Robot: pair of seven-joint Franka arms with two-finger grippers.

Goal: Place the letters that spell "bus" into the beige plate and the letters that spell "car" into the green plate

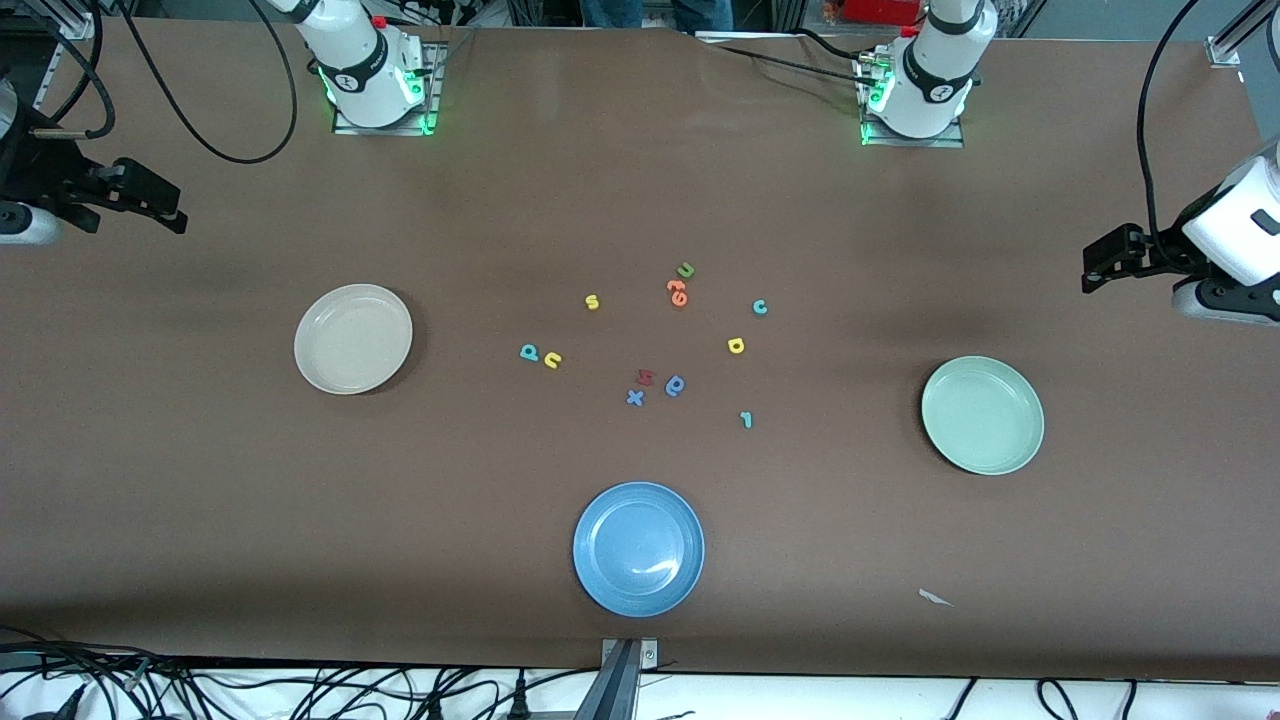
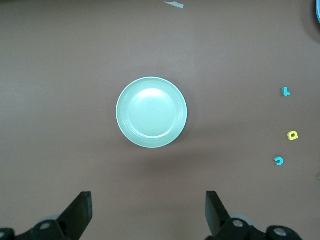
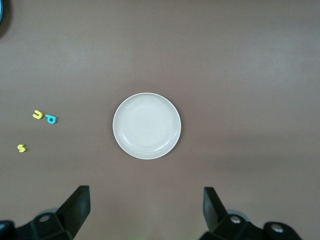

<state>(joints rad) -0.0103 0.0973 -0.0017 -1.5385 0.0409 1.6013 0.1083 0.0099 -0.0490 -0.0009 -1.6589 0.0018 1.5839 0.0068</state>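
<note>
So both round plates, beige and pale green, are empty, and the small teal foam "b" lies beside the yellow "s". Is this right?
Not quite. In the front view the small teal foam "b" lies beside the yellow "u", not the yellow "s". The beige plate and pale green plate are empty.

Plates: three — one beige plate [image 1: 353,338], one green plate [image 1: 983,415], one blue plate [image 1: 638,548].

Foam letters: twelve in all.
- Teal: three — b [image 1: 529,352], c [image 1: 760,307], r [image 1: 745,419].
- Yellow: three — u [image 1: 552,360], s [image 1: 592,301], a [image 1: 736,345].
- Green: one, green u [image 1: 686,270].
- Orange: two orange letters.
- Red: one, red letter [image 1: 645,377].
- Darker blue: two — x [image 1: 634,398] and round letter [image 1: 675,385].

Paper scrap [image 1: 934,597]: one, on the worktop.
</note>
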